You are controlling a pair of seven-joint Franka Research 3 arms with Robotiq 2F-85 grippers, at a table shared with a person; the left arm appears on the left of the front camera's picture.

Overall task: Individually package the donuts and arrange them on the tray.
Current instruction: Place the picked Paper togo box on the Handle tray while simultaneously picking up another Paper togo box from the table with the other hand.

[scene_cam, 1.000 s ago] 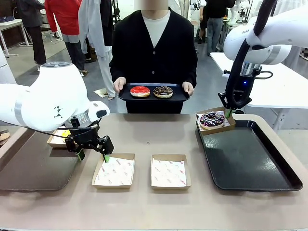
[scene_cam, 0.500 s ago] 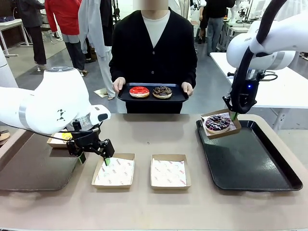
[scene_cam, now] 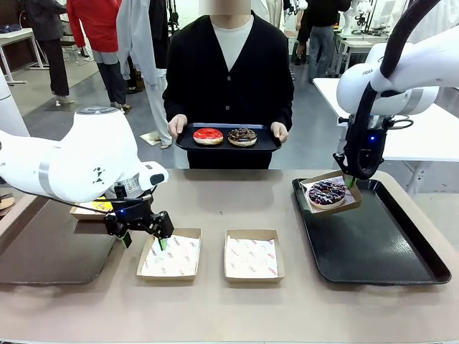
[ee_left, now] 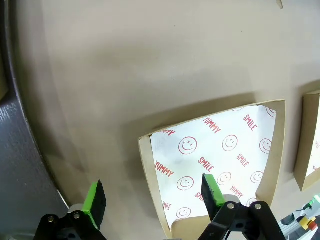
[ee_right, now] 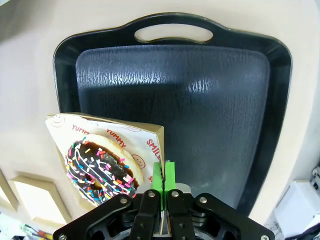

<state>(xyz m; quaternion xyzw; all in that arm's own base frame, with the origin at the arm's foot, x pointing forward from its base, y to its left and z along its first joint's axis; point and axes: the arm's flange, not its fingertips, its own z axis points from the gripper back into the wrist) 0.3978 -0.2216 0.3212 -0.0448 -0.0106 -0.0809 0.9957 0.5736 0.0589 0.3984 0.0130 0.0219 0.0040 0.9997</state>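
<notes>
My right gripper (scene_cam: 349, 180) is shut on the rim of a cardboard box (ee_right: 150, 134) holding the dark purple sprinkled donut (scene_cam: 328, 191) (ee_right: 101, 168). The box hangs tilted over the far left corner of the black tray (scene_cam: 373, 240) (ee_right: 200, 95). My left gripper (scene_cam: 143, 233) (ee_left: 152, 195) is open, low over the left wall of an empty paper-lined box (scene_cam: 169, 256) (ee_left: 220, 155), one finger inside and one outside. The person holds a small black tray (scene_cam: 228, 145) with the red donut (scene_cam: 208, 135) and the chocolate donut (scene_cam: 242, 136). A yellow donut (scene_cam: 98, 207) peeks out in a box behind my left arm.
A second empty lined box (scene_cam: 251, 255) (ee_left: 311, 145) lies at the table's middle. A dark flat tray (scene_cam: 50, 247) (ee_left: 20, 165) covers the table's left side. Most of the black tray's floor on the right is bare.
The right arm has lowered the boxed purple donut toward the tray corner and carried it right, now tilted. The left gripper has sunk a little toward the empty box's left edge.
</notes>
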